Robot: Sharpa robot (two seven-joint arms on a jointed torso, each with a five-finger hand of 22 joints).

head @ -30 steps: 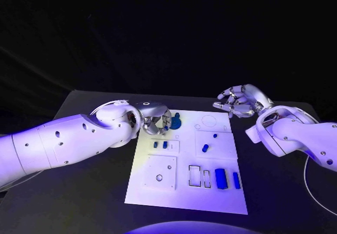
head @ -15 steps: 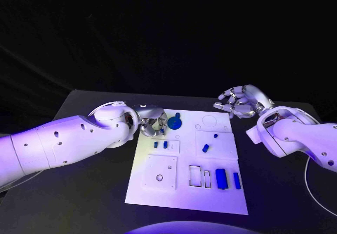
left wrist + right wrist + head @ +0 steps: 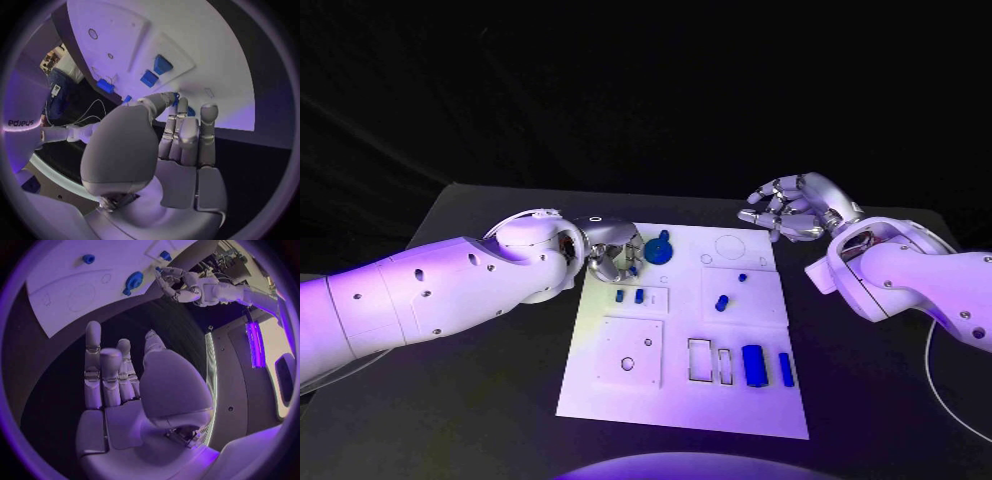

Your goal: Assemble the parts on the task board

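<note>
Fingers (image 3: 620, 262) of the left silver many-fingered hand (image 3: 610, 250) are curling downward over the far left corner of the white rectangular task board (image 3: 678, 400), just beside a round blue part with a small stem (image 3: 658, 251) that is lying there. From the head view I cannot tell whether these fingers are pinching anything; in the left wrist view they are lying close together, pointing toward the board's edge, with a small blue part (image 3: 190, 110) showing just past the fingertips, and contact is not clear. The left white arm (image 3: 430, 290) is reaching in low across the black surface (image 3: 473, 400), wrist bent so the palm is facing down.

The right silver many-fingered hand (image 3: 795, 208) is hovering beyond the board's far right corner, well apart from any part, its fingers (image 3: 776, 200) loosely curled inward and holding nothing. In the right wrist view its fingers (image 3: 94, 365) are standing fairly straight and side by side, with dark surface behind them.

On the board, two small blue blocks (image 3: 629, 296) are sitting side by side in a left recess, a small blue peg (image 3: 721, 303) is standing near the middle, and two long blue bars (image 3: 764, 367) are lying toward the near right, beside two outlined rectangular slots (image 3: 708, 361).
</note>
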